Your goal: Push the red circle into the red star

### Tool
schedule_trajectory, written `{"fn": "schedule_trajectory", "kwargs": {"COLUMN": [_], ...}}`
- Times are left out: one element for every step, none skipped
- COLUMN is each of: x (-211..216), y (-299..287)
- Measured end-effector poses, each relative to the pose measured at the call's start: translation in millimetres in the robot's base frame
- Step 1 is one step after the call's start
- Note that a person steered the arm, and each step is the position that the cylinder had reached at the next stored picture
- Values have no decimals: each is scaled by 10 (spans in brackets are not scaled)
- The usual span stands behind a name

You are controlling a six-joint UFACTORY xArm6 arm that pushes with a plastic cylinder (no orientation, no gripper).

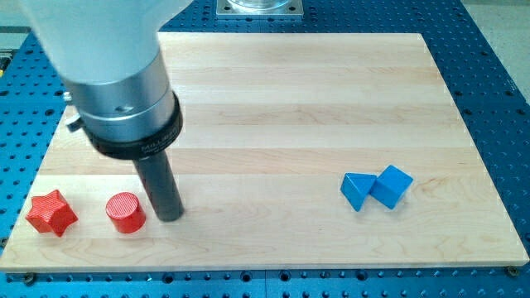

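Observation:
The red circle stands on the wooden board near the view's bottom left. The red star lies to its left, close to the board's left edge, with a gap between them. My tip rests on the board just to the right of the red circle, nearly touching it. The rod rises from there to the arm's large grey body at the view's top left.
A blue triangular block and a blue cube sit touching each other at the view's right. The wooden board lies on a blue perforated table. A metal mount shows at the view's top.

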State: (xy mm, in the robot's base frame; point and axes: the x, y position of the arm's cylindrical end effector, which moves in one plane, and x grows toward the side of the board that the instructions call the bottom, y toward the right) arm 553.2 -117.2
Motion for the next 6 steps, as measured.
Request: {"fn": "schedule_trajectory", "kwargs": {"x": [0, 67, 319, 388, 334, 298], "y": [-645, -53, 45, -375, -644, -825]}}
